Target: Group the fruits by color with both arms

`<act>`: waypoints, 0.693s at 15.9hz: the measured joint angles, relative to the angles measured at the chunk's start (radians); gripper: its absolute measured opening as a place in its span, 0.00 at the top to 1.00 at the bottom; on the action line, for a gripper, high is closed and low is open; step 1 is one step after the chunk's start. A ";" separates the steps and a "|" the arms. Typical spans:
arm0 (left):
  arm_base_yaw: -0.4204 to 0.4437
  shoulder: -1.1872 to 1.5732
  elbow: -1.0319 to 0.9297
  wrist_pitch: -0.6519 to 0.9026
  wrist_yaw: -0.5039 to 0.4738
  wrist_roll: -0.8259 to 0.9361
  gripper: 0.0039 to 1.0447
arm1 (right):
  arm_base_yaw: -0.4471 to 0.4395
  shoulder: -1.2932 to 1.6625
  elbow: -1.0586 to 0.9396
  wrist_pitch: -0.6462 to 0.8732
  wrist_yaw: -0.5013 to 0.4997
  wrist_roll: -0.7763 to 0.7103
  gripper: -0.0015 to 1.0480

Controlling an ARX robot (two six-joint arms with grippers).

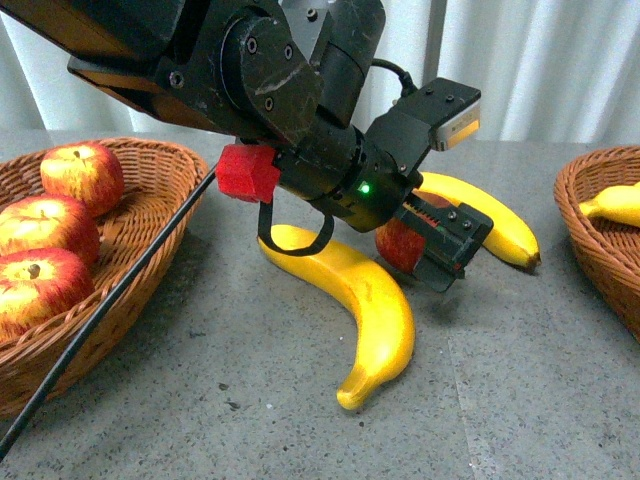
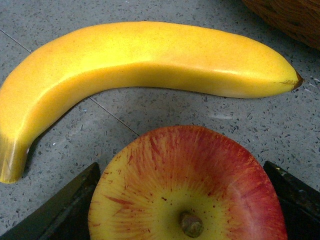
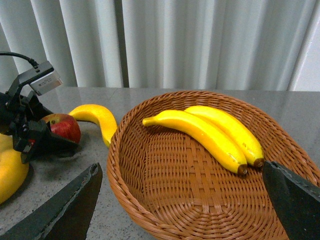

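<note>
My left gripper [image 1: 425, 245] is open around a red apple [image 1: 398, 243] on the table, one finger on each side; in the left wrist view the apple [image 2: 190, 185] fills the space between the fingers [image 2: 60, 205]. A large banana [image 1: 365, 300] lies in front of it, another banana [image 1: 490, 218] behind it, also shown in the left wrist view [image 2: 140, 65]. Three apples [image 1: 45, 230] sit in the left basket [image 1: 150, 200]. My right gripper [image 3: 182, 200] is open and empty above the right basket [image 3: 150, 200], which holds two bananas [image 3: 210, 132].
The right basket's rim [image 1: 575, 210] shows at the front view's right edge with a banana [image 1: 615, 203] in it. A black cable [image 1: 110, 300] runs across the left basket's edge. White curtains hang behind the grey speckled table [image 1: 250, 420].
</note>
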 joint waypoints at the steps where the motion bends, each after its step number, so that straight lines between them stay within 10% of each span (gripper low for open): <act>1: -0.002 0.002 0.000 0.003 0.000 0.000 0.16 | 0.000 0.000 0.000 0.000 0.000 0.000 0.06; 6: -0.003 -0.028 -0.019 0.045 -0.050 0.006 0.29 | 0.000 0.000 0.000 0.000 0.000 0.000 0.06; 11: 0.037 -0.361 -0.180 0.278 -0.320 -0.146 0.30 | 0.000 0.000 0.000 0.000 0.000 0.000 0.06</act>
